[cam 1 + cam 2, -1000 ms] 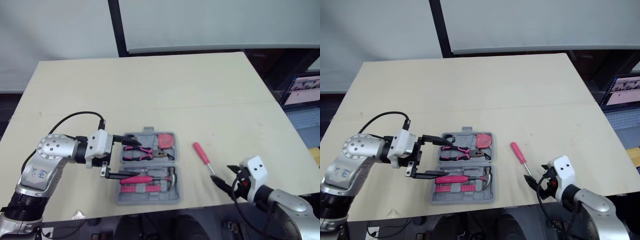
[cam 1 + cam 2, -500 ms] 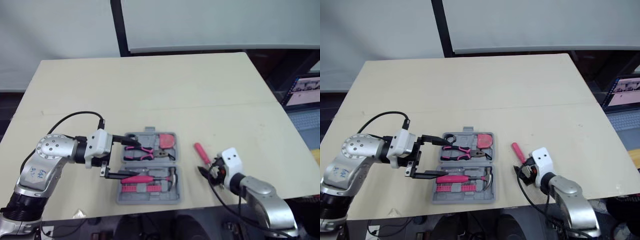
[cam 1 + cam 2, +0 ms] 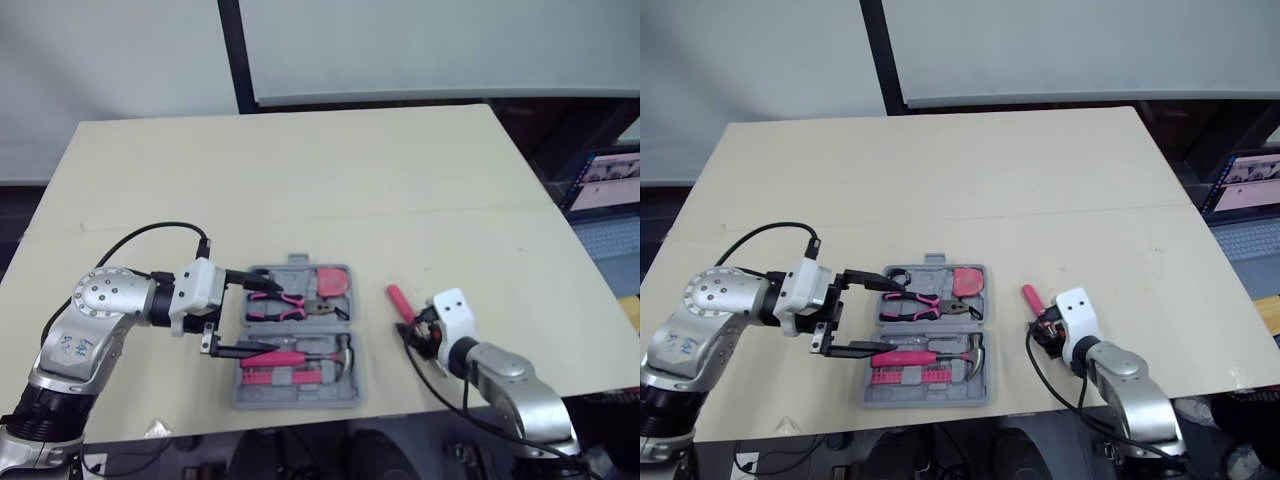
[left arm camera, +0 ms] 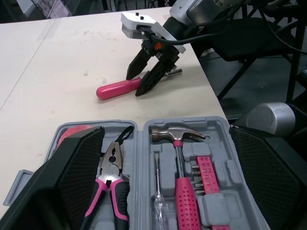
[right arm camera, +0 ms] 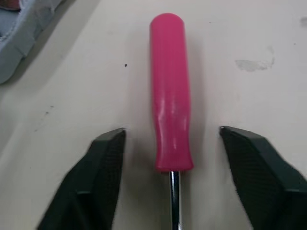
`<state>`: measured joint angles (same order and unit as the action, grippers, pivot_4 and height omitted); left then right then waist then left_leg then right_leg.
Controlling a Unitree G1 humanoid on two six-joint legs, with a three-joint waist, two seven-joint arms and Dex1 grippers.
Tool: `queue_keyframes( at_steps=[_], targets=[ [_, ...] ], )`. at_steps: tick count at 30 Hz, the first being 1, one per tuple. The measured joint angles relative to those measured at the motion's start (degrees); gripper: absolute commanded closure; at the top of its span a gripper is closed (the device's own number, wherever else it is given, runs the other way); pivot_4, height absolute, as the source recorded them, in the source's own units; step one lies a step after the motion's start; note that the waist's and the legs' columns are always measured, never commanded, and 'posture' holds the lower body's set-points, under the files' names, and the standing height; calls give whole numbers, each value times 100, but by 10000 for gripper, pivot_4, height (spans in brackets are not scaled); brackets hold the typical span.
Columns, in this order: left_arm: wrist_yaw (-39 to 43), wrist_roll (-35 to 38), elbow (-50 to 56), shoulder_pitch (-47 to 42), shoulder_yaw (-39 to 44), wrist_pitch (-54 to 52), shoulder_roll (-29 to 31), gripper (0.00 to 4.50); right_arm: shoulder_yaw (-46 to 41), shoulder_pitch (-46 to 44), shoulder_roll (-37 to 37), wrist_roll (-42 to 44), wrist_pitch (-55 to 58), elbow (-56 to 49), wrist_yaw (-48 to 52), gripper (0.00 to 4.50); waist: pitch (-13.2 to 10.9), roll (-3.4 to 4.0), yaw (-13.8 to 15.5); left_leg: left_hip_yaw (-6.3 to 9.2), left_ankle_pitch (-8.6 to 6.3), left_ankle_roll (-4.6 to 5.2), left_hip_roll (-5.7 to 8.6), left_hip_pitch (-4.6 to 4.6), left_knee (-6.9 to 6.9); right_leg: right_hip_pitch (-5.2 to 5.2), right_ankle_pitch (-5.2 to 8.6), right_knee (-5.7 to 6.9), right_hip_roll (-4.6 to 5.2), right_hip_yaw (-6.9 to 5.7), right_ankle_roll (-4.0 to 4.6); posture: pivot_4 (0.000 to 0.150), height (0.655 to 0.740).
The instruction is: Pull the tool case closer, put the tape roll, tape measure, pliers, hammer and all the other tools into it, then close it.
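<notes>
Pale tabletop point(image 3: 300, 180) — right claw point(image 5: 171, 130) spread wide astride the screwdriver point(image 5: 170, 91); likely light, stiff, smooth — pinch mid-handle. Left claw point(image 3: 262, 315) gapes wide over the tool case point(image 3: 295, 403).

My right pincer point(image 5: 170, 136) has matt black fingers point(image 5: 261, 172) with a fine woven-looking grain on the pads, under a smooth white plastic housing. The screwdriver point(image 5: 170, 86) has a glossy pink plastic handle and a bright metal shaft, and the desk point(image 3: 300, 170) is a pale, matt, smooth board with faint smudges. The tool case point(image 3: 296, 400) is dull grey moulded plastic; its hammer point(image 4: 173, 135) has a polished metal head, and its pliers point(image 4: 111, 163) have shiny pink-and-black grips.
</notes>
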<state>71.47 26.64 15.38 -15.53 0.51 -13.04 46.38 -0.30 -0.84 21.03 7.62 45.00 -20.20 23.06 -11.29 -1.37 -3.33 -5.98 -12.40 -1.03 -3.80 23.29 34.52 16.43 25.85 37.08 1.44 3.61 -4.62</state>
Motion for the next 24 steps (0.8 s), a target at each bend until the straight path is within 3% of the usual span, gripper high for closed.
queue_keyframes(
  at_steps=[2, 3, 24],
  targets=[
    [5, 0, 0, 0, 0, 3, 0, 0, 7, 1, 1, 2, -4, 0, -17, 38967, 0, 0, -4, 0, 0, 0, 0, 0, -1, 1, 0, 0, 0, 0, 0, 1500, 7400],
    [16, 0, 0, 0, 1, 7, 1, 0, 16, 0, 0, 2, -11, -1, -20, 41250, 0, 0, -3, 0, 0, 0, 0, 0, -1, 1, 0, -1, -1, 0, 0, 1500, 7400],
    [63, -35, -45, 0, 4, 190, 2, 0, 113, -269, 148, 229, 345, -209, -42, 41049, 0, 0, 1, -1, 1, 0, 0, 1, -1, 3, 0, 1, 0, 1, 0, 1500, 7400]
  ],
)
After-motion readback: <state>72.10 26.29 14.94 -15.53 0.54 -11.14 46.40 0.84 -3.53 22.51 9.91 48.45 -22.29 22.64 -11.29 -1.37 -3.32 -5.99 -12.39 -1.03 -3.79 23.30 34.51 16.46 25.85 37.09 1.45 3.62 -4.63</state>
